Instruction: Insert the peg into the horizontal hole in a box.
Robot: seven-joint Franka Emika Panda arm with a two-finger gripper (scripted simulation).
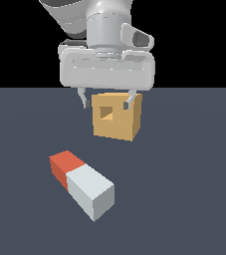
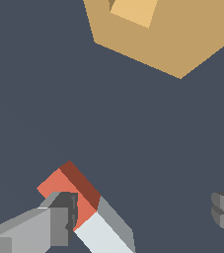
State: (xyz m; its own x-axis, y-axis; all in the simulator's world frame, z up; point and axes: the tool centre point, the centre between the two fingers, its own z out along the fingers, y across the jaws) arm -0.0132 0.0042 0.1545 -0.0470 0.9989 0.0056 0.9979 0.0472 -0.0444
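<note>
The peg (image 1: 82, 184) is lying flat on the dark table (image 1: 194, 199) in the lower left-centre of the exterior view, set at a diagonal, well apart from the box (image 1: 118, 115). It looks like a stiff, solid bar with hard flat sides and sharp edges, so it is likely to hold its shape under a squeeze, though smooth faces may let it slip or swivel. The sensible hold seems to be across two opposite long faces near the pale grey-white end, leaving the red-orange end free to lead into the hole (image 1: 105, 113).

The bar is square in section, its shorter part red-orange and its longer part pale grey-white, with a clean boundary between them. The tan box is standing behind it, above centre in the exterior view, its small square opening facing the camera.

The pincer (image 1: 106, 101) is hanging spread and empty in front of the box. In the wrist view one finger (image 2: 59, 220) is overlapping the peg's red end while the other is standing far off.
</note>
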